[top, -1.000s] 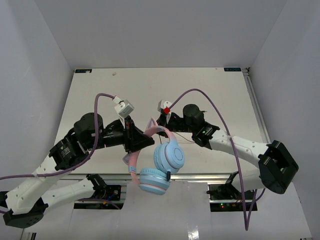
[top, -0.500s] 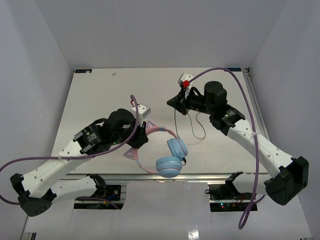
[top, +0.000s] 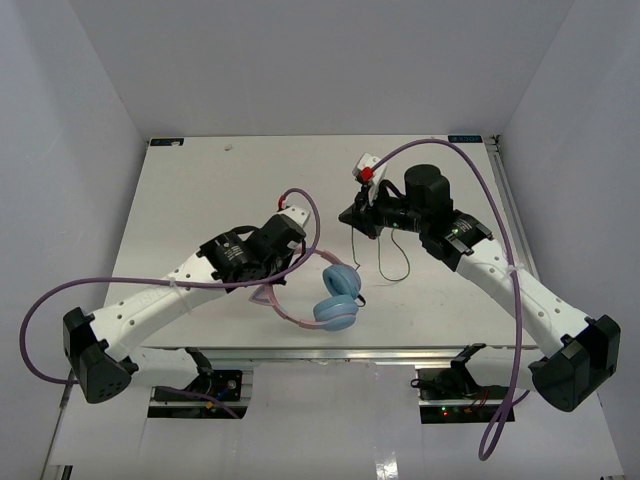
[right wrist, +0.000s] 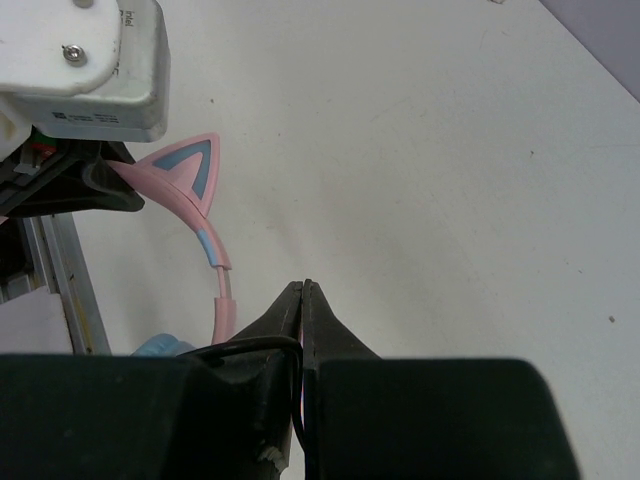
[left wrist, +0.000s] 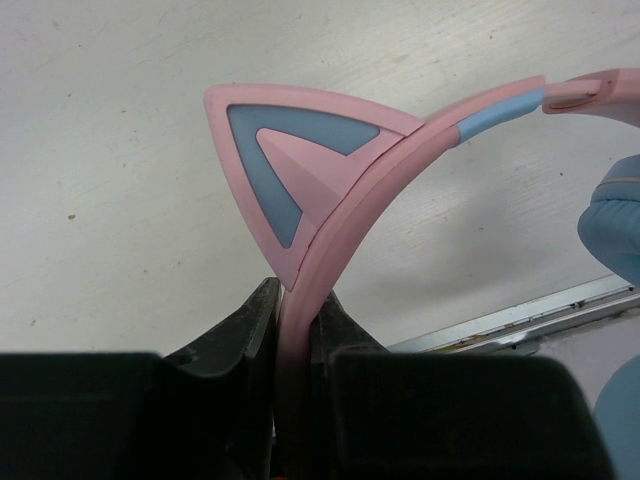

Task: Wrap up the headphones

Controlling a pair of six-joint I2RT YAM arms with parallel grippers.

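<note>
The headphones (top: 336, 296) hang near the table's front edge, with two light-blue ear cups and a pink headband (top: 283, 310). My left gripper (top: 284, 268) is shut on the headband just below a pink cat ear (left wrist: 290, 150), which fills the left wrist view, and my left gripper (left wrist: 298, 300) pinches the band there. My right gripper (top: 351, 216) is shut on the thin black cable (top: 355, 245), which drops from it and loops on the table. In the right wrist view my right gripper (right wrist: 305, 292) has the cable (right wrist: 250, 345) running in between its closed jaws.
Thick purple arm cables (top: 455, 150) arc above both arms. The table's front metal rail (top: 400, 350) runs just below the ear cups. The table's side edge (top: 510, 220) is at the right. The left camera housing (right wrist: 85, 60) shows at the upper left of the right wrist view.
</note>
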